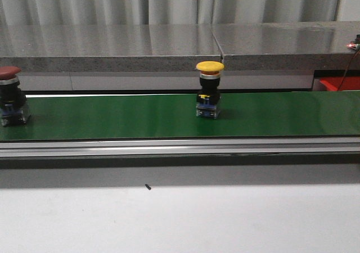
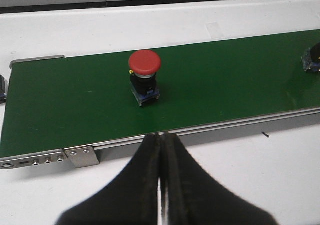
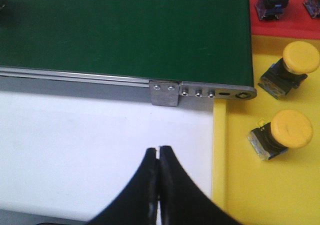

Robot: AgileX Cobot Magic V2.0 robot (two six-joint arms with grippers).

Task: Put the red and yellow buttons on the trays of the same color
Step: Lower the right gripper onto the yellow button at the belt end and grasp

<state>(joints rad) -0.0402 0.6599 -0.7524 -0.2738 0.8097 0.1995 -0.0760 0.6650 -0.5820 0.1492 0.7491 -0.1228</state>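
The red button (image 2: 144,78) and yellow button (image 1: 209,90) stand upright on the green belt (image 1: 112,118). Both look hard, light and top-heavy; grab the black body. Both pincers, left (image 2: 162,150) and right (image 3: 158,162), are closed and empty.

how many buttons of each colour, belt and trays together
yellow buttons: 3 (1 on the belt, 2 in the yellow tray)
red button: 1 (on the belt)
buttons with cap out of view: 2 (in the red tray)
total: 6
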